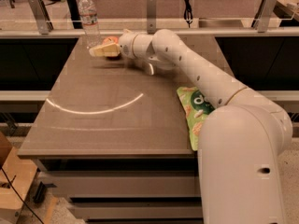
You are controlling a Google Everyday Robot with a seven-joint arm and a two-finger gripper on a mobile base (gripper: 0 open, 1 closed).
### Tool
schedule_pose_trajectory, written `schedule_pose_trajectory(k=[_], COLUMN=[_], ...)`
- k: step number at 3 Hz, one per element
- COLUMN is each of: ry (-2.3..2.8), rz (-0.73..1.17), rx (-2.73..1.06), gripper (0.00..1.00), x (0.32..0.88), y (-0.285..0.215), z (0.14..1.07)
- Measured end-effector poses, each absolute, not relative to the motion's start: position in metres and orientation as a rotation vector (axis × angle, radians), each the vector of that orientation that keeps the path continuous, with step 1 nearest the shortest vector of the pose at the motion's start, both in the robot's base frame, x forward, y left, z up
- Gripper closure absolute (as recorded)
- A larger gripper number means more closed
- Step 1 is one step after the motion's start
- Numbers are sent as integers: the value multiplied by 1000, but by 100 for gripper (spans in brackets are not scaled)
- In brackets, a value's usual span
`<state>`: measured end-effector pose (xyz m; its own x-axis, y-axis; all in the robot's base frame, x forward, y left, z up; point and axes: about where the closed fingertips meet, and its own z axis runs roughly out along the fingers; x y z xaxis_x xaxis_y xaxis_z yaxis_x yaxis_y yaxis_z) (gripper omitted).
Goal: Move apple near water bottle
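Note:
The water bottle (88,20) stands upright at the far left corner of the table, clear with a white cap. The apple (110,40) shows as a red and orange patch between the pale fingers (102,51) of my gripper (103,49). The gripper is open around the apple, which sits on the table top, right next to the bottle's base on its right side. Most of the apple is hidden by the fingers and wrist. A shadow lies on the table under the gripper.
A green snack bag (196,112) lies at the table's right edge, partly under my arm. The brown table (103,129) has a bright curved reflection. A rail with posts (150,10) runs behind the far edge.

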<state>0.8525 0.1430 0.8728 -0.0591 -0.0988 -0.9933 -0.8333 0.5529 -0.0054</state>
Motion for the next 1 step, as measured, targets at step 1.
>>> schedule_pose_trajectory(k=[1], ry=[1531], rz=[729], rx=[-827], gripper=[0], x=[852], y=[143], z=[873])
